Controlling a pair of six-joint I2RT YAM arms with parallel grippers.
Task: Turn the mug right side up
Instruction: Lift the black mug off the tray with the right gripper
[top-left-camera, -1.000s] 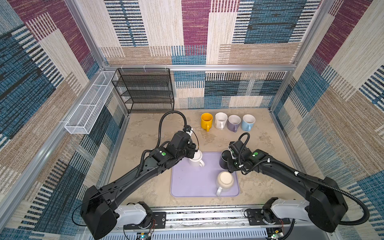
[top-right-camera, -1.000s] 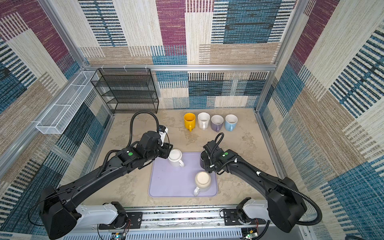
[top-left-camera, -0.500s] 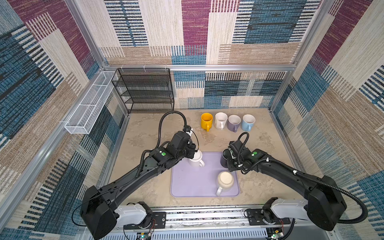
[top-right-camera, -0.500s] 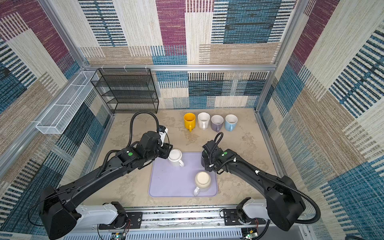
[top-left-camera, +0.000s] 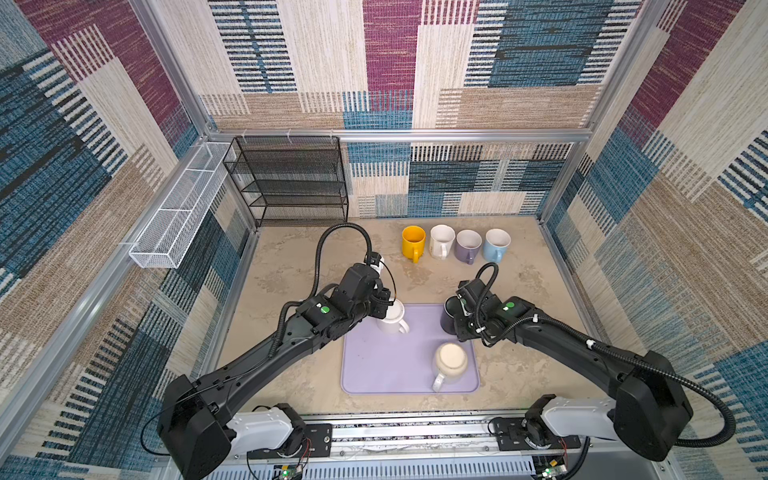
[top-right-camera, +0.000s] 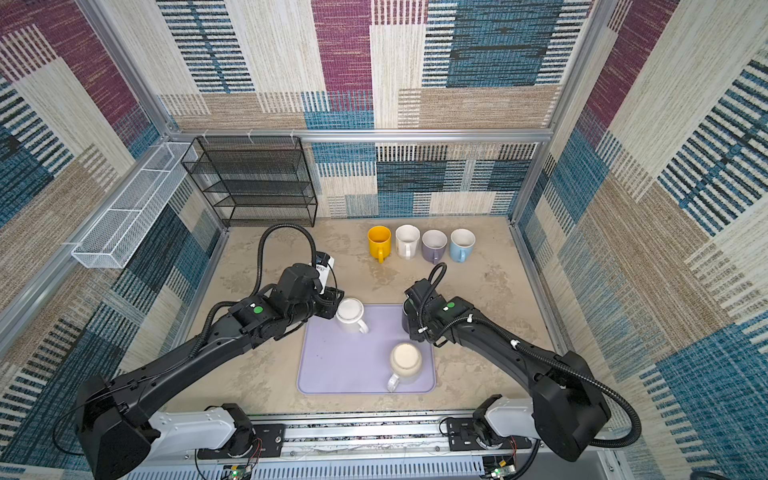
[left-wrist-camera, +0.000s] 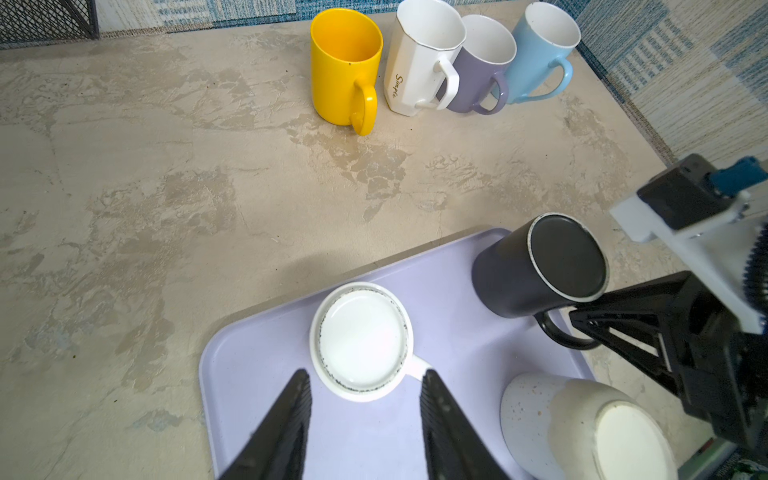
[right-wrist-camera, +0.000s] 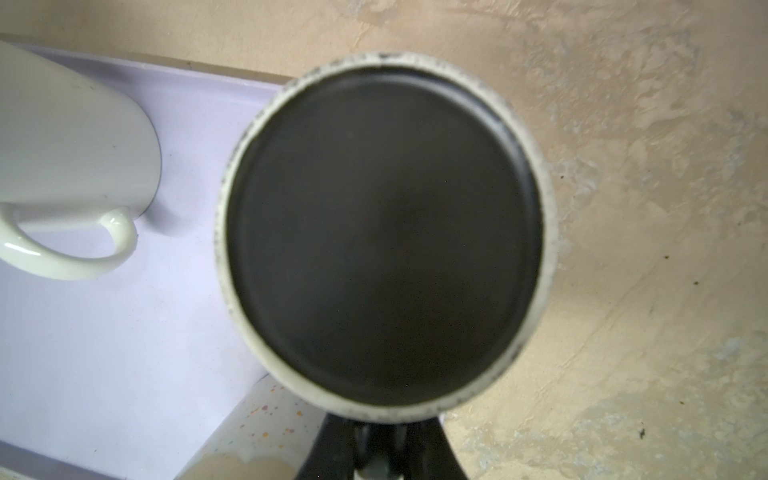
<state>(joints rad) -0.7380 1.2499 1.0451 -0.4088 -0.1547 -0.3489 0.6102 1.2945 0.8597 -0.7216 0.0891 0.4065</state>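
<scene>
Three mugs stand upside down on the lilac mat (top-left-camera: 386, 370): a white mug (top-left-camera: 390, 318) (left-wrist-camera: 361, 338), a dark mug (top-left-camera: 449, 316) (left-wrist-camera: 536, 270) (right-wrist-camera: 382, 232) and a cream speckled mug (top-left-camera: 451, 359) (left-wrist-camera: 582, 424). My right gripper (top-left-camera: 461, 322) (right-wrist-camera: 384, 428) is shut on the dark mug's handle at the mat's far right corner. That mug looks slightly tilted in the left wrist view. My left gripper (top-left-camera: 384, 305) (left-wrist-camera: 365, 373) is open. Its fingers hover well above the white mug and hold nothing.
Upright along the back stand a yellow mug (top-left-camera: 412, 241), a white mug (top-left-camera: 441, 240), a purple mug (top-left-camera: 468, 245) and a light blue mug (top-left-camera: 496, 243). A black wire shelf (top-left-camera: 291, 183) stands at the back left. A white wire basket (top-left-camera: 178, 212) hangs on the left wall.
My right gripper has closed on the dark mug's handle and shifted very slightly. The left arm and the other two mugs have not moved.
</scene>
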